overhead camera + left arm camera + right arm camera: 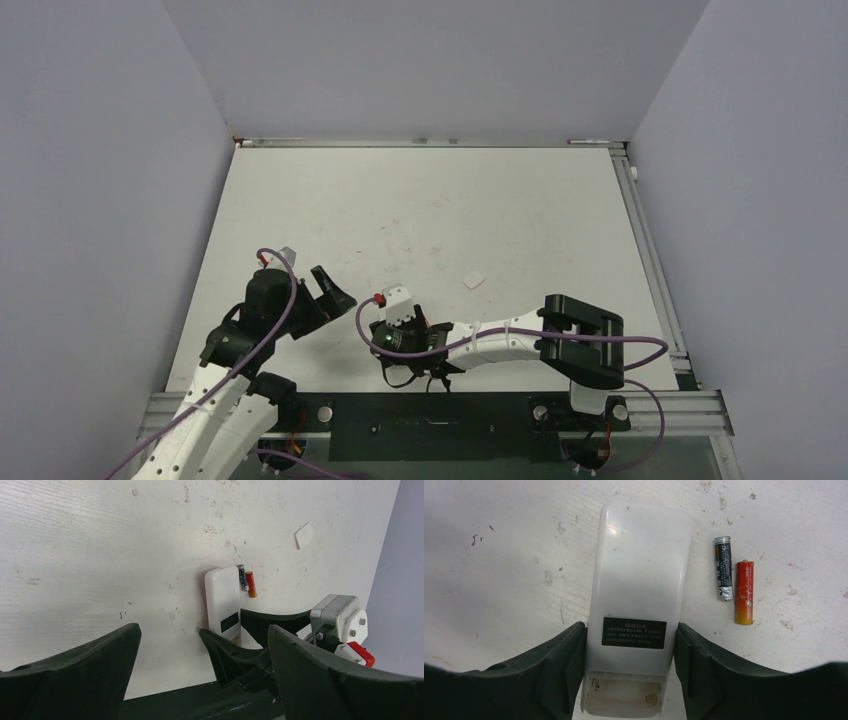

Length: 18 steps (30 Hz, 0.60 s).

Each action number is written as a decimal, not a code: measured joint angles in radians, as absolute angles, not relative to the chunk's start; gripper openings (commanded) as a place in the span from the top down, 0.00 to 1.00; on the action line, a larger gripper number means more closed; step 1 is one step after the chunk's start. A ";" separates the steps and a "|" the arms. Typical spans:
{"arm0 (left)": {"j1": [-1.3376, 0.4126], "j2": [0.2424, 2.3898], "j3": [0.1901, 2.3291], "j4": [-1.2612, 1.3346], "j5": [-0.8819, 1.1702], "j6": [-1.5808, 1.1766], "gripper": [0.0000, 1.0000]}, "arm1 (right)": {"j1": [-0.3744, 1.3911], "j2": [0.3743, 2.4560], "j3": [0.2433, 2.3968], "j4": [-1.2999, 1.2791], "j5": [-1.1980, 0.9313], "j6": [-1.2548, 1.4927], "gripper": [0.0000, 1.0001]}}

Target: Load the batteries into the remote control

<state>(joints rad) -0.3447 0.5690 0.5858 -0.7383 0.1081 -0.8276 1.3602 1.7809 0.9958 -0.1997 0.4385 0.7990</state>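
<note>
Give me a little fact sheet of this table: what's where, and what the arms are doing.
Remote: white flat plastic remote control, back up, battery bay open at the gripped end
Batteries: black cylindrical battery and red-orange cylindrical battery, side by side beside it, not loaded
Loose piece: small white plastic chip, farther off
Right jaws: clamped on the remote's sides
Left jaws: open, empty, hovering

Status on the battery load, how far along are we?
Done: white rectangular remote control lies back up, end compartment apparently uncovered and empty. In hand: right gripper clamps its sides; left gripper open, empty. Remaining: black battery and red-orange battery lie on the white table beside it, neither picked up nor inserted.
</note>
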 measured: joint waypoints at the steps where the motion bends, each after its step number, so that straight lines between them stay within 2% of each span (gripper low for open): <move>1: -0.345 0.570 0.586 -0.738 0.108 -0.828 0.04 | 1.360 1.781 0.997 -0.200 0.439 0.800 0.44; 18: -0.345 0.586 0.586 -0.738 0.109 -0.828 0.04 | 1.360 1.781 0.997 -0.202 0.418 0.746 0.45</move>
